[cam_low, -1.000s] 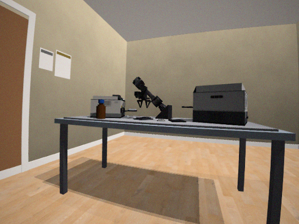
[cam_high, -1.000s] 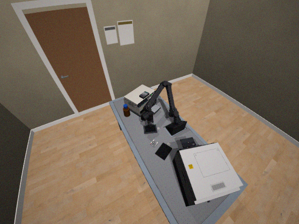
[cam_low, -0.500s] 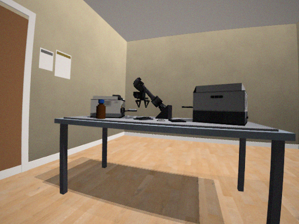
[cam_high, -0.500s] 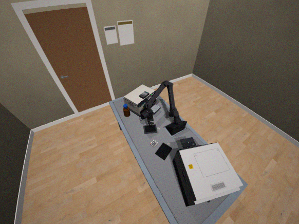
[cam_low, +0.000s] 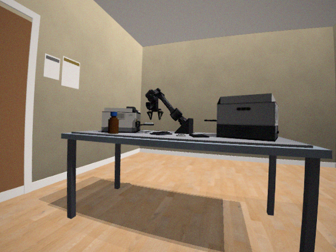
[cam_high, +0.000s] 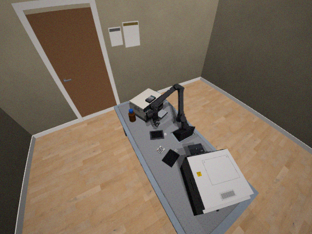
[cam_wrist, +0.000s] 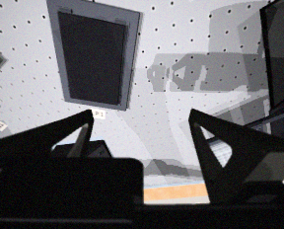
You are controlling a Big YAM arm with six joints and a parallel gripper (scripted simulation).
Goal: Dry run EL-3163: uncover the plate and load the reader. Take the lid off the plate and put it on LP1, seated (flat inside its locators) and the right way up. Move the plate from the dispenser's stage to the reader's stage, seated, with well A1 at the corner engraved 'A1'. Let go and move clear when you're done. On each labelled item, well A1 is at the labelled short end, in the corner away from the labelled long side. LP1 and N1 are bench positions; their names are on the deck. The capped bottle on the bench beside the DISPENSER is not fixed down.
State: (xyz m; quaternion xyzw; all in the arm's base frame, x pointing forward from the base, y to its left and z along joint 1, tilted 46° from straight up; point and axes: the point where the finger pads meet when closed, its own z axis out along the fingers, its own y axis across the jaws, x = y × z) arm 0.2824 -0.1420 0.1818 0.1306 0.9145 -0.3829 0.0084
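Pincer (cam_high: pixel 156 123) (cam_low: pixel 155 118) (cam_wrist: pixel 141 114), open, nothing held; plate (cam_high: pixel 162 114) (cam_low: pixel 149 123) (cam_wrist: pixel 223 154) below it, on the dispenser side, beyond 1 finger in the wrist view; long axis unclear, partly hidden; the 1 arm probably needs to shift that way and align before descending.
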